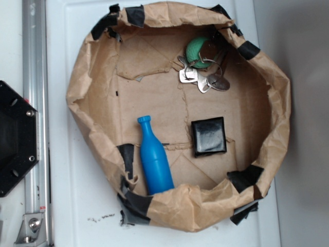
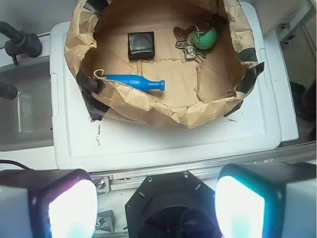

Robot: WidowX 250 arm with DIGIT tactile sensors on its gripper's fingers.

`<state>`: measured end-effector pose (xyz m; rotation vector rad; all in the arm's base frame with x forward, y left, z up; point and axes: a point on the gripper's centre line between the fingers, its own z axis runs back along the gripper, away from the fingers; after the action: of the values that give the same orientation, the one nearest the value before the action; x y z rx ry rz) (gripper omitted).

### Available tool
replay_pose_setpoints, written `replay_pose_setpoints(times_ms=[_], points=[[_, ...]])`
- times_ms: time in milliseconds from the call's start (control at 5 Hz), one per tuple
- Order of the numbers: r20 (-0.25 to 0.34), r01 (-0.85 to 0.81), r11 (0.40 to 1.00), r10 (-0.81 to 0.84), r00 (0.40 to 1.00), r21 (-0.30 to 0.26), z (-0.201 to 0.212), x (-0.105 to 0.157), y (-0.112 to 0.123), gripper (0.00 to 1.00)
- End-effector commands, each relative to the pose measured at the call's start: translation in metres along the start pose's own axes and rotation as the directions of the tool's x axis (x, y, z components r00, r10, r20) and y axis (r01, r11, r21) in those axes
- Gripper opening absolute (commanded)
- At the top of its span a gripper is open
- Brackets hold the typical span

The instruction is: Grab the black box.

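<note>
While nothing sits between the fingers, the layout reads:
Gripper (image 2: pixel 156 201): jaws wide apart, holding nothing; above the hexagonal plate (image 2: pixel 173 208), well apart from the bowl.
Black box (image 1: pixel 209 136): flat on the floor of the brown paper bowl (image 1: pixel 77 98); bare paper on all four sides.
Blue bottle (image 1: pixel 153 157): lying left of box, base under near rim.
Keys w/ green fob (image 1: pixel 198 50): by far rim.

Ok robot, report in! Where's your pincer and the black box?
Pincer open, high above, clear of the paper bowl. Black box flat inside, untouched. Blue bottle beside it, keys apart. Nothing covering it.
</note>
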<state>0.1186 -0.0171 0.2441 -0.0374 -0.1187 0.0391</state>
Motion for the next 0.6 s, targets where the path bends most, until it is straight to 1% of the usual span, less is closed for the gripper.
replay_pose_setpoints(times_ms=[0, 200, 400], points=[[0.0, 0.0, 1.0, 0.0, 1.0, 0.0, 0.0, 0.0, 0.0, 1.0], [0.059, -0.065, 0.998, 0.064, 0.996, 0.012, -0.013, 0.049, 0.015, 1.0], [0.081, -0.067, 0.998, 0.068, 0.994, -0.009, -0.025, 0.091, 0.016, 1.0]])
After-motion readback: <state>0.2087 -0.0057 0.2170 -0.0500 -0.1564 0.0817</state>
